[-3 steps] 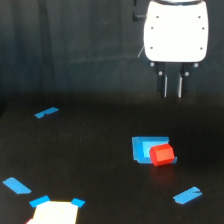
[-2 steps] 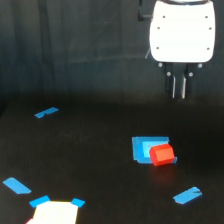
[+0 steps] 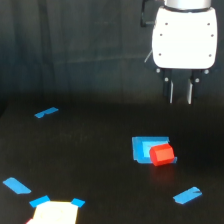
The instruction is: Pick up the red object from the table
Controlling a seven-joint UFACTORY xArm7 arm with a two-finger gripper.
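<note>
The red object (image 3: 162, 154) is a small red-orange block lying on the black table (image 3: 90, 165), resting against the right side of a light-blue square piece (image 3: 145, 147). My gripper (image 3: 180, 93) hangs from a white housing above and slightly to the exterior view's right of the block, well clear of it. Its two thin fingers (image 3: 171, 92) point down with a gap between them, open and empty.
Blue tape strips lie on the table: one at the left back (image 3: 46, 113), one at the front left (image 3: 16, 185), one at the front right (image 3: 187, 195). A pale patch edged in blue tape (image 3: 55, 211) sits at the front left edge.
The gripper has shifted toward the exterior view's right and come a little lower. The red block and blue piece have not moved.
</note>
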